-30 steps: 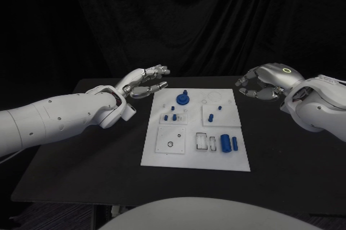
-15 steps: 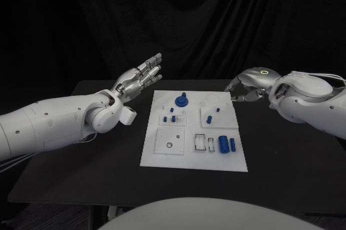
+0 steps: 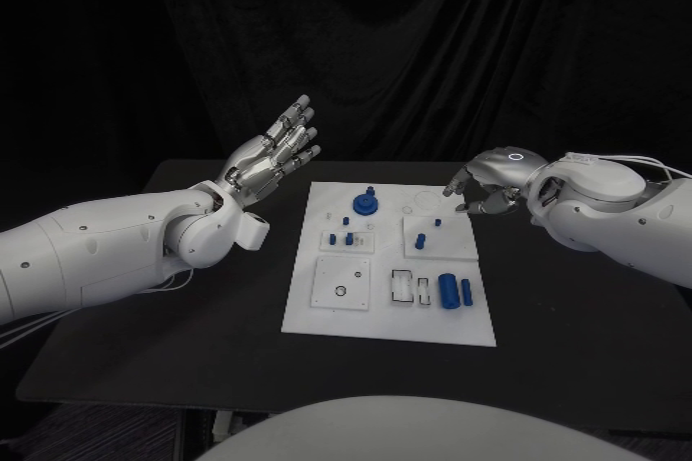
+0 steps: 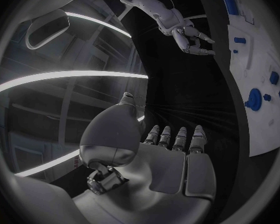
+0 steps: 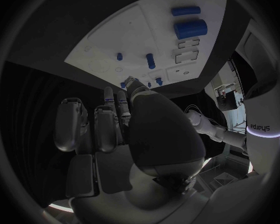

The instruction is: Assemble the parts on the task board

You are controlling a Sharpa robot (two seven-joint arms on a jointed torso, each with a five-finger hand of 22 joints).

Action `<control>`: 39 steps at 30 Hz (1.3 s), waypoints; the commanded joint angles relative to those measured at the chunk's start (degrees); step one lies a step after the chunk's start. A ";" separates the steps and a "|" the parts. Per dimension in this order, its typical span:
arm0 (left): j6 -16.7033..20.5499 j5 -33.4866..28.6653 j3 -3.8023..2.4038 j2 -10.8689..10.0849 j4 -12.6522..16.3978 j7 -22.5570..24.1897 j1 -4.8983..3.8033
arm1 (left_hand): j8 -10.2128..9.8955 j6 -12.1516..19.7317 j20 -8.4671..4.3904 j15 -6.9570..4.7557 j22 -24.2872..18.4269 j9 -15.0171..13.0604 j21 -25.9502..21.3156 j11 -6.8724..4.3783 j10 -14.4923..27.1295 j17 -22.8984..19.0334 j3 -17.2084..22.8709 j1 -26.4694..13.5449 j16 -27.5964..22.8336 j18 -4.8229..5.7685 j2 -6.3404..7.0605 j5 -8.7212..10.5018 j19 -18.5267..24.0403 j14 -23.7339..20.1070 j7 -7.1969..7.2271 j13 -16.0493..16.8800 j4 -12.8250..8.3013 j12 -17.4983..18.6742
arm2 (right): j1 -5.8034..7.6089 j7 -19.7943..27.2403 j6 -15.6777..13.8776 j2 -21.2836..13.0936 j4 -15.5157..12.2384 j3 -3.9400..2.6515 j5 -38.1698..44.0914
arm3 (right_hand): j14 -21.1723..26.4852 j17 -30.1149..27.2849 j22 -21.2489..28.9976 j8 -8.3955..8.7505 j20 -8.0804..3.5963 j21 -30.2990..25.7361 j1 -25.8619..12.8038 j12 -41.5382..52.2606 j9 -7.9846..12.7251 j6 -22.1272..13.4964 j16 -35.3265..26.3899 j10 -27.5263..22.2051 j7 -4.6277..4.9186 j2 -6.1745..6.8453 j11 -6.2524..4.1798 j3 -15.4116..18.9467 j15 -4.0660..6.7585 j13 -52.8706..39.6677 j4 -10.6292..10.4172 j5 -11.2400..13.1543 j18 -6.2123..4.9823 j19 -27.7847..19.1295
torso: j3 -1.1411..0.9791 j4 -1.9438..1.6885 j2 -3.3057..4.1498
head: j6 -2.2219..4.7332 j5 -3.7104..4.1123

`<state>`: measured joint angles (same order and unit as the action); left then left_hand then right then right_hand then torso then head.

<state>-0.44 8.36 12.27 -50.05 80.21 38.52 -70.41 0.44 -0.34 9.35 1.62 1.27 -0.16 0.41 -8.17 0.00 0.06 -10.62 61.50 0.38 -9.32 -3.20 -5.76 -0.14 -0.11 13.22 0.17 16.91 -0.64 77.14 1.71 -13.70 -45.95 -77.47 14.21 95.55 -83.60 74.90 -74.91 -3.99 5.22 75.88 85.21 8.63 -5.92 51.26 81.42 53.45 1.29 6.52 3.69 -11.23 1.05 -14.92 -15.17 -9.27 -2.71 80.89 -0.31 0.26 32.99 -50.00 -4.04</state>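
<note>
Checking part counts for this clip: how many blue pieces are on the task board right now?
About 8 blue pieces on the task board: a large knob at the far end, roughly three small pegs mid-left, two pegs mid-right, two cylinders near-right. Tiny ones may escape notice.

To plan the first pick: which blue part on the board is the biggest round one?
The blue knob-like part at the task board's far end: wide and round, unlike the small pegs and the cylinders.

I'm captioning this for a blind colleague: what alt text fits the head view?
A white task board with small blue parts lies on a black table. The left hand is raised open beside it; the right hand hovers at its far corner, holding nothing.
</note>
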 commanded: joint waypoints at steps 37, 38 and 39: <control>2.18 -1.51 -0.04 -0.51 0.83 3.60 0.13 | 0.90 -6.13 6.20 7.40 4.86 -0.99 1.75 12.27 -3.14 0.31 -2.20 6.81 0.22 -1.03 -4.46 -13.54 -2.94 1.04 -6.76 1.46 -0.24 -8.70 | -6.00 1.44 0.07 8.03 12.99 -0.08 4.21 | -1.43 2.05 -11.04 0.10 -0.58 0.83 -0.32 0.69 0.23 1.12 1.00 8.12 -1.05 1.92 -0.75 -5.86 0.81 1.71 0.22 -2.23 -0.37 1.19 | -0.17 -0.05 0.29 | 0.00 0.77; 2.00 -1.51 -0.04 -0.51 0.81 3.53 0.13 | 0.92 -6.21 6.33 7.68 4.96 -1.01 1.83 12.44 -3.24 0.36 -1.98 7.89 0.32 -1.01 -4.54 -15.74 -3.08 1.21 -6.85 1.49 -0.30 -8.92 | -6.08 1.52 -0.12 8.10 13.09 -0.08 4.22 | -1.44 2.05 -11.05 0.28 -0.66 0.86 -0.36 0.94 0.33 0.53 1.00 8.49 -1.09 2.00 -0.87 -6.06 0.90 1.61 0.32 -2.22 -0.37 1.21 | -0.16 -0.06 0.30 | 0.00 0.73; 1.78 -1.51 -0.04 -0.50 0.79 3.42 0.14 | 0.91 -6.20 6.44 7.73 5.05 -1.00 1.91 12.49 -3.25 0.38 -1.93 8.61 0.38 -1.02 -4.58 -16.76 -3.20 1.31 -6.69 1.49 -0.26 -9.01 | -6.16 1.60 -0.36 8.17 13.19 -0.08 4.22 | -1.51 2.22 -11.10 0.30 -0.69 1.00 -0.43 1.03 0.36 0.35 1.10 8.61 -1.12 2.00 -0.88 -6.13 0.93 1.57 0.31 -2.21 -0.34 1.30 | -0.16 -0.03 0.28 | 0.00 0.66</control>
<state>2.18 6.97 12.27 -50.59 80.99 38.73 -70.38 1.17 -6.46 15.69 9.03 6.28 -1.10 1.98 4.00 -3.36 0.40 -12.62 69.84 0.38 -9.31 -7.77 -22.12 -3.22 1.25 6.85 1.61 16.67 -9.49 71.13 2.87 -12.73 -37.80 -64.44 14.19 98.98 -84.01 74.90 -74.95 -3.87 4.78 76.77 84.82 9.43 -5.63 51.89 82.34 61.74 0.20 8.24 2.76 -17.02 1.48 -13.28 -14.77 -11.66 -2.71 82.15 -0.48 0.18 33.29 -50.00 -3.28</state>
